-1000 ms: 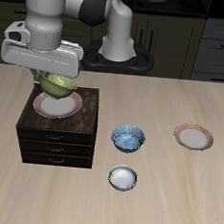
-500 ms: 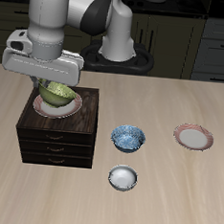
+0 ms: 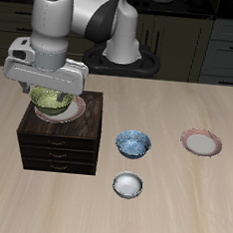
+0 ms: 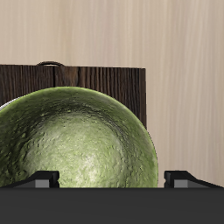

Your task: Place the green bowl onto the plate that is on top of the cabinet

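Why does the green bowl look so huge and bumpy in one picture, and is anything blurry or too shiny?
In the wrist view the green bowl fills the frame because the camera sits right above it, so its mottled inside shows sharply, with only soft sheen and no hard glare. In the exterior view the gripper hides part of the bowl, the cabinet casts no visible shadow on the table, and nothing looks blurred.

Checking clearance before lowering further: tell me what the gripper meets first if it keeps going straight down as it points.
The gripper points down with the green bowl in its fingers. Straight below, the bowl would meet the plate on the cabinet first. Whether they already touch is unclear.
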Tool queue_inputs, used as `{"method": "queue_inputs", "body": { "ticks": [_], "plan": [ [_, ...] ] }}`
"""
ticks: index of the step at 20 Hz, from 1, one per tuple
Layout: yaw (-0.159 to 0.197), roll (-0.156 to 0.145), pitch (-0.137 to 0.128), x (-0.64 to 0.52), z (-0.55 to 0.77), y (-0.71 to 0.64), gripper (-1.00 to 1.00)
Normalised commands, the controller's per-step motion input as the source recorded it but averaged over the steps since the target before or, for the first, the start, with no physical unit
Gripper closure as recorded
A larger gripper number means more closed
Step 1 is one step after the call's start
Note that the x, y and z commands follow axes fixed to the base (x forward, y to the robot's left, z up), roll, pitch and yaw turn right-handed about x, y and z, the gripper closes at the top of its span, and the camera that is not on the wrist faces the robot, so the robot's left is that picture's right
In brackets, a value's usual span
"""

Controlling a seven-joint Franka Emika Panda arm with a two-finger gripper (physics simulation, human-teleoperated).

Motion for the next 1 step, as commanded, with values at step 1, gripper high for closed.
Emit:
{"method": "queue_inputs", "body": {
  "ticks": [1],
  "plan": [
    [0.01,0.031,-0.015,-0.08,0.08,0.06,-1.0]
  ]
}}
